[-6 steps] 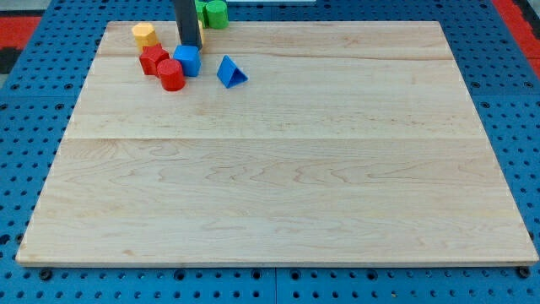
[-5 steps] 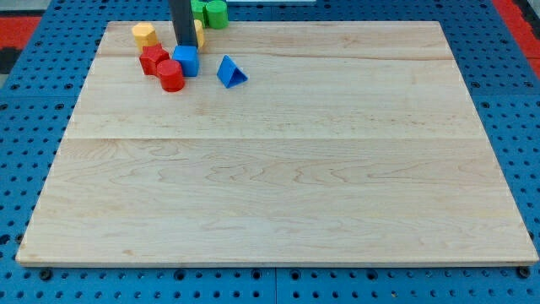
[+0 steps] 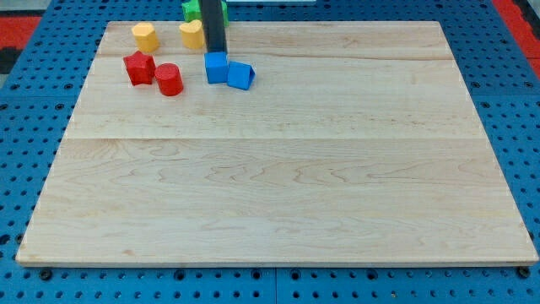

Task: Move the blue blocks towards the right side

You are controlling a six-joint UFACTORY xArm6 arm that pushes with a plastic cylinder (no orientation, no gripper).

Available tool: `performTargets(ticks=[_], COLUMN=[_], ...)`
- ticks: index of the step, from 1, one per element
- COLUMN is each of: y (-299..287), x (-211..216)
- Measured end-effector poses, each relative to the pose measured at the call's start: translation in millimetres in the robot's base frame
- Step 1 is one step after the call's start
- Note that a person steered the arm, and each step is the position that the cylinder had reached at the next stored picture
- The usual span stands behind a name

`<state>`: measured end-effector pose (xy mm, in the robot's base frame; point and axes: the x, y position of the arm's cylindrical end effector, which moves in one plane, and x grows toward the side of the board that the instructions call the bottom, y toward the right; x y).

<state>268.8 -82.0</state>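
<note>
To the left of my tip and a little nearer the view's top, a yellow cylinder-like block (image 3: 145,36) is seen near the edge of the pale wooden board (image 3: 278,186). Below it, left of and lower than my tip, a red star-like block (image 3: 138,67) and a red cylinder block (image 3: 169,78) are placed close together; they lie off the push line, it is judged. A yellow rounded block (image 3: 191,34) is set just left of the rod, and a green block (image 3: 192,8), half hidden, is set behind it at the view's top.

My tip (image 3: 215,52) is found at the upper edge of the blue cube block (image 3: 217,67), touching it or nearly so. Nothing is gripped; the rod is only a pusher.

The cube is pressed against the blue wedge-like block (image 3: 241,75) on its right, so both would be driven together. The pair's long axis runs left to right, tilted slightly downward at the right. Both remain in the board's upper left region, far from the right side.
</note>
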Motion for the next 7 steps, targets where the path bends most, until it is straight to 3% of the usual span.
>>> performTargets(ticks=[2,4,7], y=[-60.7,9.3,15.1], x=[1.1,2.3,2.7])
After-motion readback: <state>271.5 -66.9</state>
